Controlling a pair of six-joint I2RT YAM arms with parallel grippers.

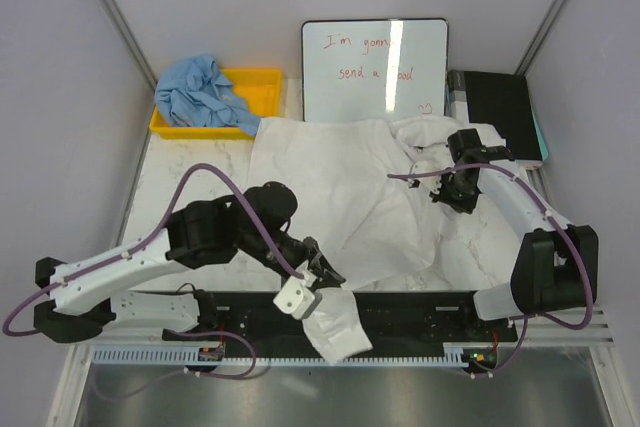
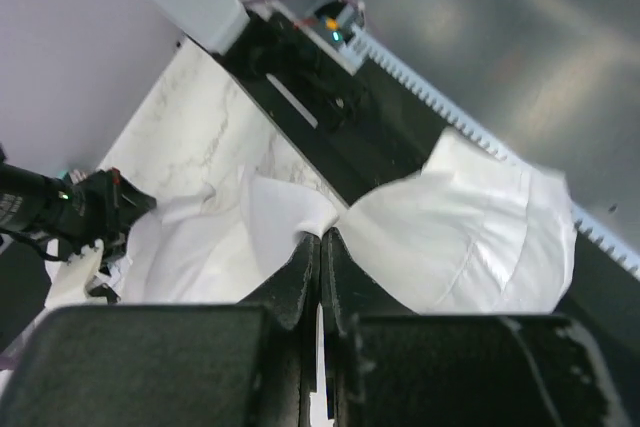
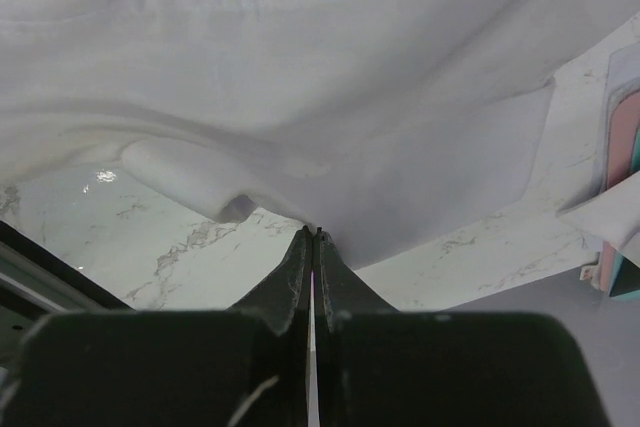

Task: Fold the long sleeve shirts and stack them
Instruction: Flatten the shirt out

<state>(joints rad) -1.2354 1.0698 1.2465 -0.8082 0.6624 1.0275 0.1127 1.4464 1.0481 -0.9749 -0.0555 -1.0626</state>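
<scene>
Though wrists miss it, blue shirt point(image 1: 200, 95) binned

Whiteboard point(image 1: 375, 72): white face, dark frame, red handwriting, one vertical streak of glare. It sits at the far edge of the table point(image 1: 185, 172), which has a white marble-pattern top. Left of the whiteboard: a yellow plastic bin point(image 1: 262, 87). Right of it: a dark flat case point(image 1: 500, 112) lying on pale and teal items. Behind and to either side of the whiteboard: plain pale grey walls point(image 1: 60, 97), with grey metal struts point(image 1: 115, 7) slanting away above it. Well in front of the whiteboard, along the table's near edge: a black strip point(image 1: 420, 312), then a white slotted rail point(image 1: 400, 355). Past the rail: grey floor point(image 1: 400, 402) with a dull sheen. Light is soft and even.
</scene>
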